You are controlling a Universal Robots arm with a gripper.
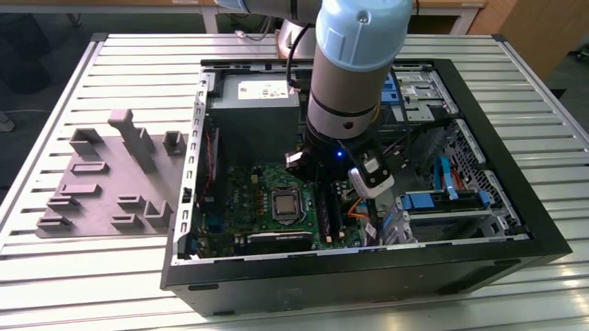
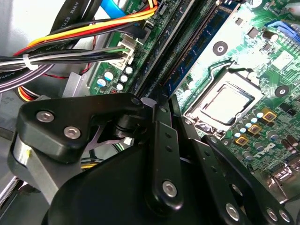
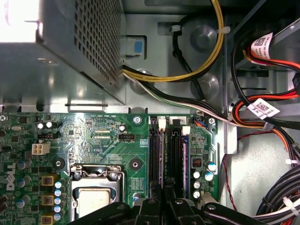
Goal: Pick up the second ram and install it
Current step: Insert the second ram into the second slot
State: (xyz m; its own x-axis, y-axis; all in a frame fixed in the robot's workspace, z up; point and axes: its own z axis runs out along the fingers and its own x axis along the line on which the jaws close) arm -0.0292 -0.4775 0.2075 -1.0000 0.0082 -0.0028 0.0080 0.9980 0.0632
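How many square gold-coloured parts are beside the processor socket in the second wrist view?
3 gold parts, in a row along the processor socket: one, one, one next to the gripper, which may hide more.

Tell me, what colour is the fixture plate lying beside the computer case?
Pinkish purple-grey. The fixture plate shows best in the exterior view, on that view's left.

Exterior view: high, off the arm, looking steeply down on the open computer case lying on the slatted bench; takes in the whole case and the arm.

First wrist view: close above the motherboard, facing across it toward the power supply; gripper at the frame edge.

Second wrist view: very near, behind the gripper, angled along the memory slots.

Both wrist views share the processor socket and slots.
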